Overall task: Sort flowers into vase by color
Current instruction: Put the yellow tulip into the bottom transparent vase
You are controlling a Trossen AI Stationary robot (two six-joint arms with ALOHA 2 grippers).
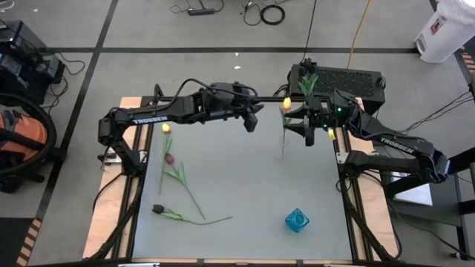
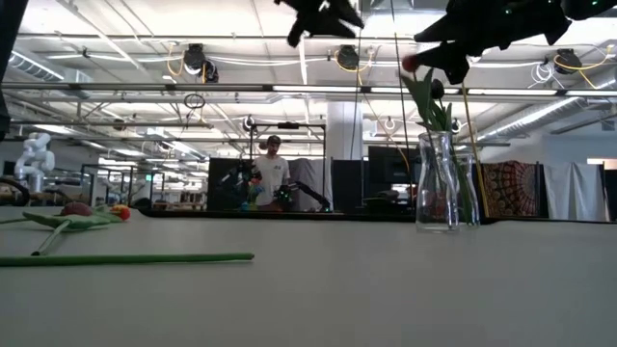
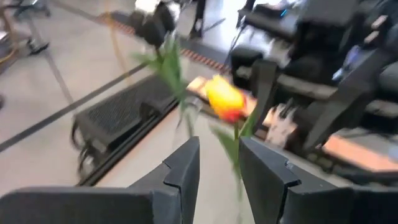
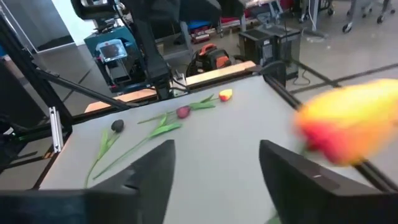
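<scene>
- A robotics lab or industrial workshop hall is shown, not a home.
- A grey bench on an aluminium frame is flanked by two dark arms marked "TROSSEN".
- A grey concrete floor crossed by black tape lines is seen, with loose cables left on it.
- An open ceiling with pipes, ducts and strip lights is seen in the low view.
- Further workstations and a white humanoid robot are seen in the hall behind.
- A person is seen standing at a distant station.
- An orange shop vacuum is parked beside the bench.
</scene>
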